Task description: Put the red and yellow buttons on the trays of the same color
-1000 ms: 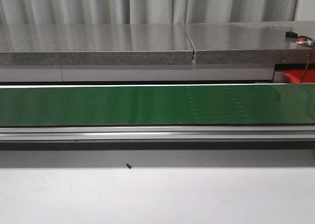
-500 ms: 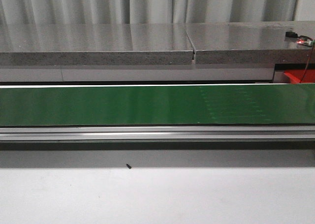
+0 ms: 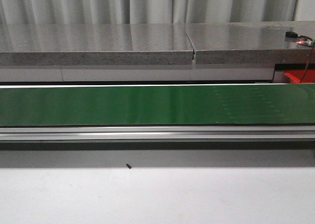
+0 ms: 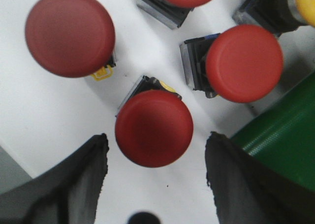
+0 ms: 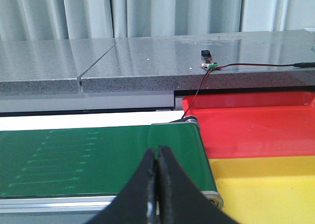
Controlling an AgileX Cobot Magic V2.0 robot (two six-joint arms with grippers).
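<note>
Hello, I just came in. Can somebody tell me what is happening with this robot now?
The left hand hangs open over a group of red buttons on a white surface, one red button between its fingers, not gripped. The right hand is shut and empty over the green belt, beside the red tray and yellow tray. Both trays look empty in their visible parts.

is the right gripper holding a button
No, the right gripper is shut on nothing, above the green belt.

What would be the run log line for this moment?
left gripper: open, around red button | right gripper: shut, empty | belt: bare
</note>
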